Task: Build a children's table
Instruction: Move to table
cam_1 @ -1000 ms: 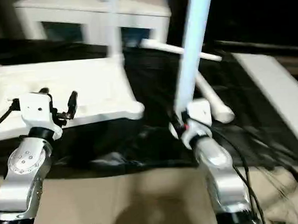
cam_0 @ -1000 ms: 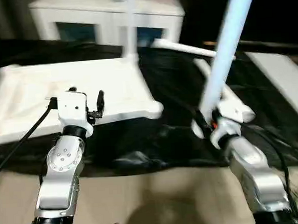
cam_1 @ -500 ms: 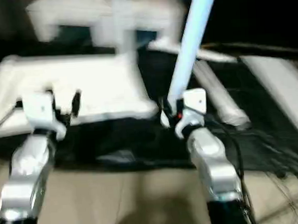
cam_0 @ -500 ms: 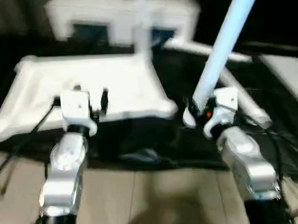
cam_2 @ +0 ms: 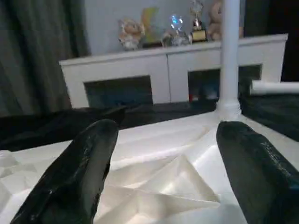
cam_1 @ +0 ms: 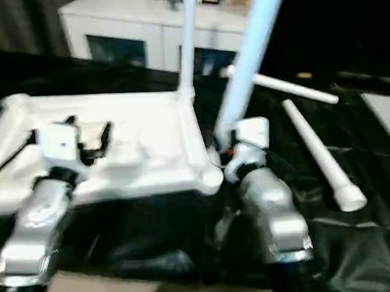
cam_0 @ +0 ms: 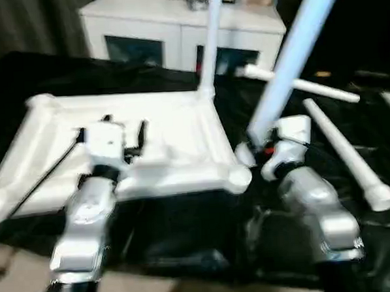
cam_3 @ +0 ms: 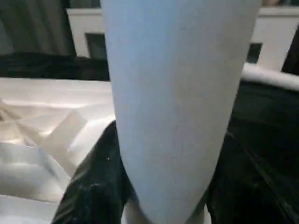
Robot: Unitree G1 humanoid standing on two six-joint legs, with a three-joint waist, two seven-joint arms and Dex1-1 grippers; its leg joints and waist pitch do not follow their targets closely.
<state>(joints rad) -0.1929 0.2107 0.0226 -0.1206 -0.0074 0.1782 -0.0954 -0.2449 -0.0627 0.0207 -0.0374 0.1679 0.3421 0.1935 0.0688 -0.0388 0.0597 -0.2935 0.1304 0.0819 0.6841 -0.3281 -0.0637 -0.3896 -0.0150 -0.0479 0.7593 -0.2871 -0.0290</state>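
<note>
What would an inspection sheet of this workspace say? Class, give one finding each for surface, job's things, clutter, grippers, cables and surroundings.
Surface: black sheet over the work area.
Job's things: tabletop lies underside up; one fitted leg stands upright in its far corner socket; two loose legs lie on the sheet to the right.
Clutter: nothing seen.
Grippers: left gripper open over the tabletop; right gripper shut on held leg, near the tabletop's near right corner.
Cables: black cable runs to the left gripper.
Surroundings: white cabinet behind.
</note>
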